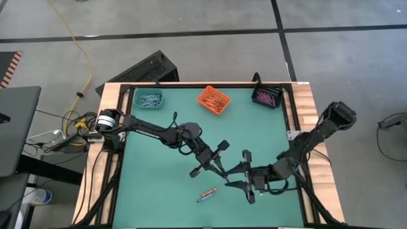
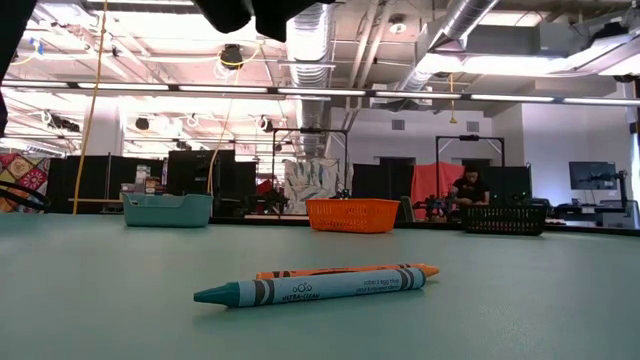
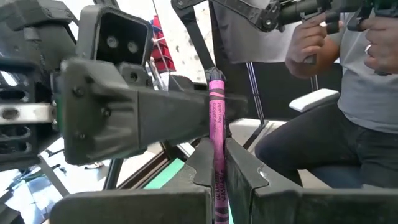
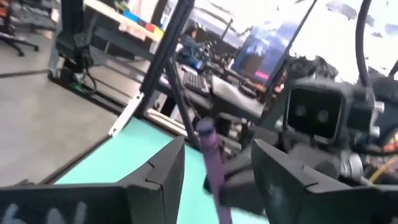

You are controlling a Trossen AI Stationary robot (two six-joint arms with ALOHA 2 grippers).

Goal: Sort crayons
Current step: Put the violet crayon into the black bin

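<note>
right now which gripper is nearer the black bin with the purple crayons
Right. The right gripper hangs open over the mat's near right part, below the black bin. The left gripper, shut on a purple crayon, sits farther toward the centre.

From my remote station, three bins line the table's (image 1: 267, 146) far edge: one bin (image 1: 149, 98) left, another (image 1: 214, 100) centre, a third (image 1: 266, 97) right. Two crayons (image 1: 206, 194) lie side by side near the front edge, before both grippers, left gripper (image 1: 216, 159) facing right gripper (image 1: 245, 172) mid-table.

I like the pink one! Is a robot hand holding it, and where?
Yes. The left gripper pinches the purple-pink crayon near its lower end. The right gripper is open around it.
</note>
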